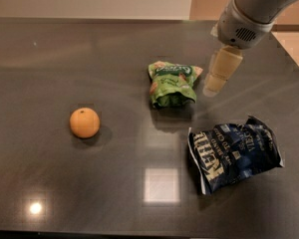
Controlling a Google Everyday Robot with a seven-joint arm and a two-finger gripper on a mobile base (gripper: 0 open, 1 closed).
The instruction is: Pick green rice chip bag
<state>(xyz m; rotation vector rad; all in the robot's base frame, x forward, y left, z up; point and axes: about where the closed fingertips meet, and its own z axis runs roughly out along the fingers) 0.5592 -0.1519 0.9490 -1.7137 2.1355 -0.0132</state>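
The green rice chip bag (172,83) lies on the dark table near the middle, a small bright green bag with a dark green logo band and pale orange chip pictures. My gripper (215,86) comes in from the upper right on a grey arm. Its pale fingertips hang just right of the bag, above the table and a short gap from the bag's right edge. It holds nothing.
A larger dark blue chip bag (233,152) with white lettering lies at the front right. An orange (84,122) sits at the left. The dark glossy table (65,59) reaches to a wall at the back and an edge at the far right.
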